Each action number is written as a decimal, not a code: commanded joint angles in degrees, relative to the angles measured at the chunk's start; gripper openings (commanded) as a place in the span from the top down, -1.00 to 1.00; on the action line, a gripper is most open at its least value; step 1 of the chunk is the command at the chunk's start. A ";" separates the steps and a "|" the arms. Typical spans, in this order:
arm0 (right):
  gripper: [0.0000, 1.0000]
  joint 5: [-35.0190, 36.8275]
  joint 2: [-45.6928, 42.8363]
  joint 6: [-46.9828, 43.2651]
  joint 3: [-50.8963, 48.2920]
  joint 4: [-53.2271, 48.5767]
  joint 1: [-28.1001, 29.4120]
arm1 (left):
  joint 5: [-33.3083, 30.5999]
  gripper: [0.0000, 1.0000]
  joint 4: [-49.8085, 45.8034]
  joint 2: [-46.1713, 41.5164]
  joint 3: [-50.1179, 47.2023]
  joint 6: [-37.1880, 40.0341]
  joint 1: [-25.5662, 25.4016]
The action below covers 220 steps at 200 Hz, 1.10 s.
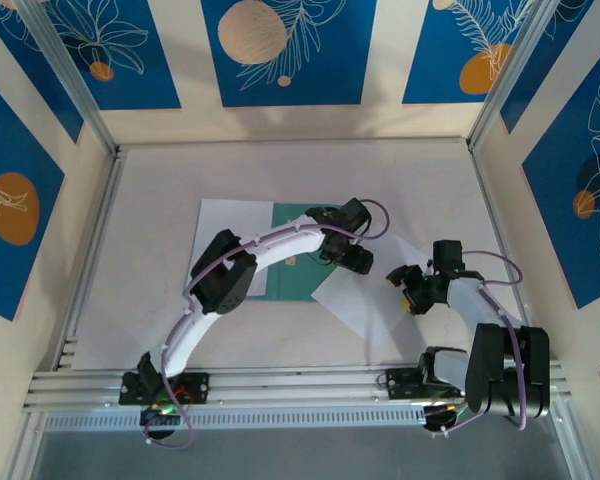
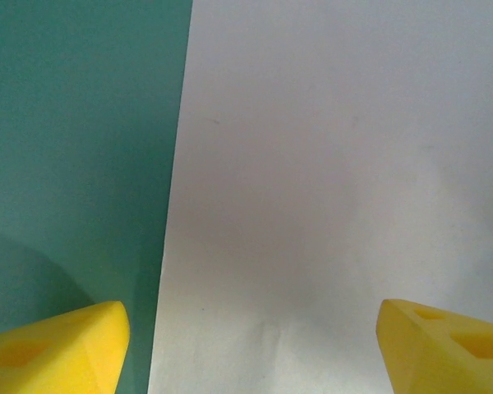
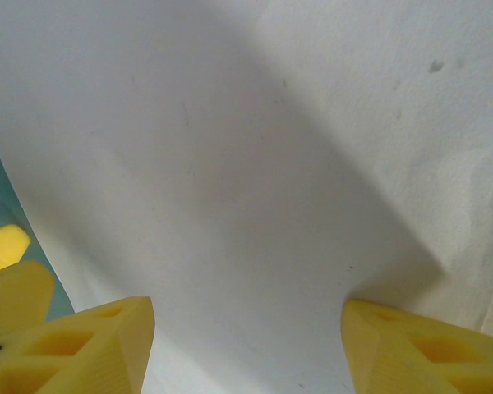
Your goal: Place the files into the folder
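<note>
The teal-green folder [image 1: 298, 272] lies flat mid-table, partly under my left arm. One white file [image 1: 228, 232] lies along its left side. A second white file [image 1: 365, 305] lies tilted at the folder's right edge. My left gripper [image 1: 363, 262] hovers over that edge, open. In the left wrist view its yellow fingers [image 2: 57, 349] straddle the line between folder [image 2: 74, 148] and file [image 2: 337, 180], with nothing between them. My right gripper [image 1: 402, 287] stands open low over the tilted file [image 3: 230, 189], with a sliver of folder [image 3: 0, 193] at the left.
The pale tabletop [image 1: 420, 200] is walled by blue-patterned panels and metal rails [image 1: 280, 385] at the near edge. The two grippers are close together; a left fingertip [image 3: 4, 246] shows in the right wrist view.
</note>
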 commanded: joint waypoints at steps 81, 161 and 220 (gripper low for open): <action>-0.26 0.79 1.81 -1.97 1.42 -2.54 0.21 | 4.43 -0.43 -0.11 1.35 -0.24 -2.22 0.65; -0.25 0.37 2.63 -2.60 1.73 -2.64 0.22 | 0.98 -0.50 -1.45 -0.11 -1.12 -2.43 0.71; -0.25 0.55 3.05 -2.82 1.86 -2.52 0.22 | 0.79 -0.57 0.63 0.46 -2.73 -2.35 0.49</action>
